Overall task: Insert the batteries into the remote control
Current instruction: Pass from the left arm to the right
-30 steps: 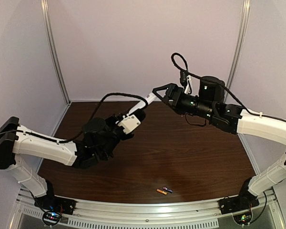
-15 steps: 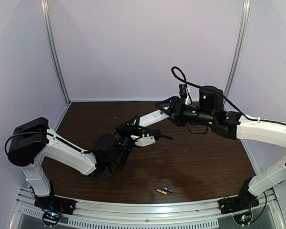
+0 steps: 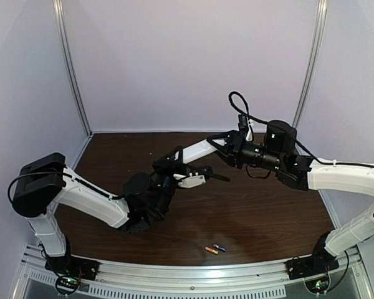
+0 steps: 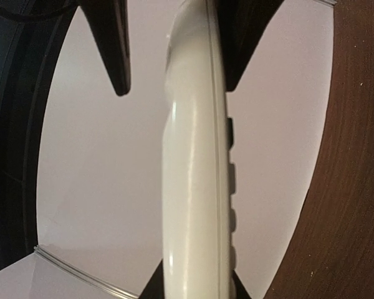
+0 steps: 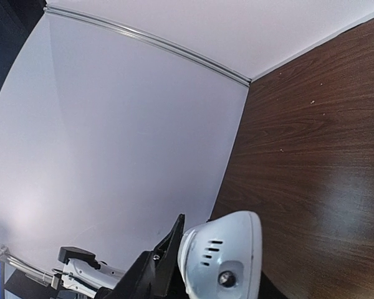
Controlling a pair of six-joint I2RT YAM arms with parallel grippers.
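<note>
The white remote control (image 3: pixel 199 149) hangs in the air over the middle of the table, held between both arms. My left gripper (image 3: pixel 184 158) is shut on its near end; in the left wrist view the remote (image 4: pixel 193 156) runs edge-on up the frame from that gripper (image 4: pixel 196 291). My right gripper (image 3: pixel 217 144) straddles the far end, jaws narrow. One right finger (image 5: pixel 168 249) touches the remote's end (image 5: pixel 224 258); the other finger (image 4: pixel 115 56) shows a gap beside it. The orange and purple-blue batteries (image 3: pixel 215 249) lie side by side near the table's front edge.
The dark wooden table (image 3: pixel 268 205) is enclosed by pale walls at the back and sides. A metal rail (image 3: pixel 193 277) runs along the front edge by the arm bases. A black cable (image 3: pixel 240 103) loops above the right wrist.
The right arm has lowered, and the left gripper has turned. The right gripper's jaws have narrowed around the remote's far end. The batteries have not moved.
</note>
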